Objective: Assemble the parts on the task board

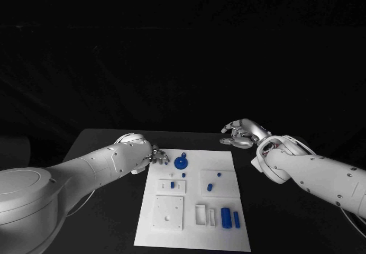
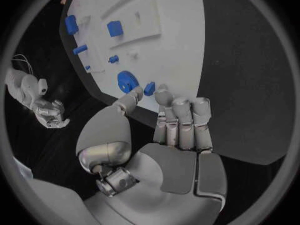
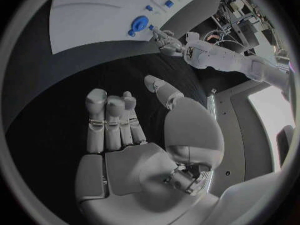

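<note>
The white task board [image 1: 229, 159] lies in the middle of the black table. At its far end a round blue part [image 1: 181, 161] lies with a small blue piece [image 1: 183, 153] just beyond it. My left hand [image 1: 156, 157] hovers at the board's far left corner, fingers partly curled, holding nothing. In the left wrist view its thumb and fingertips [image 2: 181, 105] are on either side of another small blue piece [image 2: 149, 88], the thumb tip over the round part's edge. My right hand [image 1: 240, 135] hangs above the table beyond the board's far right corner, fingers spread and empty [image 3: 131, 130].
Several more blue parts stand or lie further down the board: small pegs [image 1: 210, 187] and a block [image 1: 172, 184] in white recessed plates, two longer pieces [image 1: 226, 217] near the front right. A square white plate [image 1: 168, 212] sits at the front left.
</note>
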`<state>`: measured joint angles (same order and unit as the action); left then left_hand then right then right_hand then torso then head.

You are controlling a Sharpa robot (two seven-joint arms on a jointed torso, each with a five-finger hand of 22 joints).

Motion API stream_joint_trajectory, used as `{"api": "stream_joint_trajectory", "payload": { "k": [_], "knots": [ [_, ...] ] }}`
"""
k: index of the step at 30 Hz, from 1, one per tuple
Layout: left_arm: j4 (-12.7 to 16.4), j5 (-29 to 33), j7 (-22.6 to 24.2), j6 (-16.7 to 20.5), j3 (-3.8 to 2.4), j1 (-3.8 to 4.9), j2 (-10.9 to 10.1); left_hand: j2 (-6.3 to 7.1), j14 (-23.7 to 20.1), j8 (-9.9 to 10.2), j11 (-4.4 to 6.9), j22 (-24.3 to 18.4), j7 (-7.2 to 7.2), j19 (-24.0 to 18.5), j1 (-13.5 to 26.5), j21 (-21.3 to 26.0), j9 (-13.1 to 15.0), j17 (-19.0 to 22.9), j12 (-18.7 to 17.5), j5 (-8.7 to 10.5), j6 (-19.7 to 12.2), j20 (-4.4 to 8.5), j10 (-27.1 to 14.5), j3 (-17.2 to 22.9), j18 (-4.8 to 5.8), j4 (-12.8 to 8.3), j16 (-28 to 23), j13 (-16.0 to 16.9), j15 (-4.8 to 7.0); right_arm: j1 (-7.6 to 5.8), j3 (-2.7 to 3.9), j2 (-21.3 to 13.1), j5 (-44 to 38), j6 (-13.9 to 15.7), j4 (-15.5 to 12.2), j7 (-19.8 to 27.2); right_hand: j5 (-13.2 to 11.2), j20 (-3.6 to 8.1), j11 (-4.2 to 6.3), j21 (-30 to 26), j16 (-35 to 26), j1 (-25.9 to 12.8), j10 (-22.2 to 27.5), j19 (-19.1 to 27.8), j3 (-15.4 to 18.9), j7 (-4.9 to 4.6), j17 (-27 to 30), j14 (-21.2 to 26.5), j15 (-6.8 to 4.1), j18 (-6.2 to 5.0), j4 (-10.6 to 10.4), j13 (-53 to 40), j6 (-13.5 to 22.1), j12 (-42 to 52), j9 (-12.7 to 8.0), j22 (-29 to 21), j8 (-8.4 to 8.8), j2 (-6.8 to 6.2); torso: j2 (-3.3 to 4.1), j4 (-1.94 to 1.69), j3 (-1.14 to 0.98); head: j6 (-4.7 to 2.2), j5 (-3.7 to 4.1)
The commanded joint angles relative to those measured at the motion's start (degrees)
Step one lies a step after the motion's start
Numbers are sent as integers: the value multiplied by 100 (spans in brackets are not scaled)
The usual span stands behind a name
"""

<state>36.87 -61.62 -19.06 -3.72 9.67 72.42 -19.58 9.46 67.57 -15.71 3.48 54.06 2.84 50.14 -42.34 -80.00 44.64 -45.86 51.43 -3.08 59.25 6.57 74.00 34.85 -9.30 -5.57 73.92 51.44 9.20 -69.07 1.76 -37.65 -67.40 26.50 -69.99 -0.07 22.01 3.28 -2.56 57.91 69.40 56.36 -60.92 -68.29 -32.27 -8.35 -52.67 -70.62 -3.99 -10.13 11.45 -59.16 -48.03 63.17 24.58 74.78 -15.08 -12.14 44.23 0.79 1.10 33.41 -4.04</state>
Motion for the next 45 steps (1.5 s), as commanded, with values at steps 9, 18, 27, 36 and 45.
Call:
{"api": "stream_joint_trajectory", "payload": {
  "k": [9,18,27,36,45],
  "knots": [
    [-38,230,174,-94,-6,1,16,-124,-49,-18,-25,14,38,-56,-6,47,-29,18,29,21,-62,668,-52,-53,64,-47,24,-20,10,-1,5,-5,-17,-45,-13,31,26,34,16,-28,32,2,-6,-3,18,-61,6,-33,4,-487,-22,9,32,35,-5,9,-8,24,2,-4,2,10,12],
    [-58,348,230,-155,-7,1,39,-462,-80,-20,-41,37,54,-94,-128,57,-67,37,36,14,-96,665,-76,-64,82,-252,27,-54,-5,-2,5,-1,-17,-56,-6,27,26,34,17,-28,32,2,-7,-5,20,-61,7,-34,4,-487,-23,11,32,37,-5,10,-8,23,-1,0,-2,13,3],
    [-77,401,245,-186,-7,2,60,-694,-93,72,-83,55,98,-108,-241,63,-144,52,42,14,-209,661,-93,-41,99,-407,35,-85,-44,-3,5,4,-18,-60,-3,20,25,35,17,-28,34,3,-10,-8,20,-61,7,-37,3,-487,-23,14,31,41,-5,11,-9,25,2,0,-5,12,14],
    [-149,401,208,-234,-5,2,106,-686,-93,79,-87,58,103,-109,-229,63,-153,53,43,15,-210,658,-97,-58,105,-417,39,-90,-48,-6,5,15,-18,-65,3,23,25,35,18,-27,36,4,-13,-11,22,-60,7,-40,3,-487,-23,18,30,45,-5,13,-9,24,4,5,-5,10,20],
    [-165,409,229,-289,-3,1,139,-810,-88,84,-87,68,101,-105,-296,61,-173,55,53,12,-192,663,-96,-30,106,-481,57,-104,-48,-11,5,21,-18,-80,1,23,24,36,18,-27,37,2,-14,-14,24,-60,8,-42,2,-487,-25,20,30,48,-5,14,-10,24,6,5,1,17,25]
  ]
}}
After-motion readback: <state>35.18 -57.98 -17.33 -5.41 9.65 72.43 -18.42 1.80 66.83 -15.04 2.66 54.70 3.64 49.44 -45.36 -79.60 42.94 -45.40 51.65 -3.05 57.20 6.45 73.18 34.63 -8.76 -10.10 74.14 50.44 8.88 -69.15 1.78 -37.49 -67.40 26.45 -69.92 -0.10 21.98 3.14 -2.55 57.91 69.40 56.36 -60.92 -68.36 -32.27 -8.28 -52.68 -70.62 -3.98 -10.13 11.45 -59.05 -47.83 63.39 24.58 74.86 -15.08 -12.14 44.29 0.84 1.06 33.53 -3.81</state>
